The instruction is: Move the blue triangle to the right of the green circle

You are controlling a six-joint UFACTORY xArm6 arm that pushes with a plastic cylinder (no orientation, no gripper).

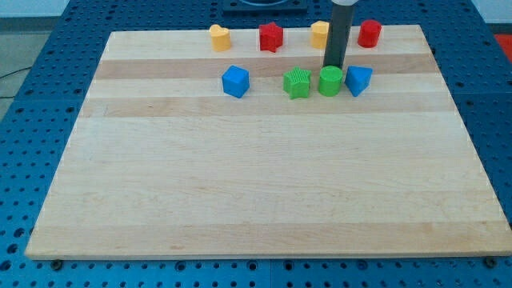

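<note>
The blue triangle (358, 80) lies near the view's top, right of centre, touching or almost touching the right side of the green circle (330, 82). My tip (334, 66) is the lower end of the dark rod and stands just above the green circle in the view, to the upper left of the blue triangle. A green star-like block (298, 83) sits just left of the green circle.
A blue block (235, 81) lies further left in the same row. Along the board's top edge are a yellow heart (219, 37), a red star (271, 37), a yellow block (320, 34) partly behind the rod, and a red block (369, 34). The wooden board (256, 192) rests on a blue perforated table.
</note>
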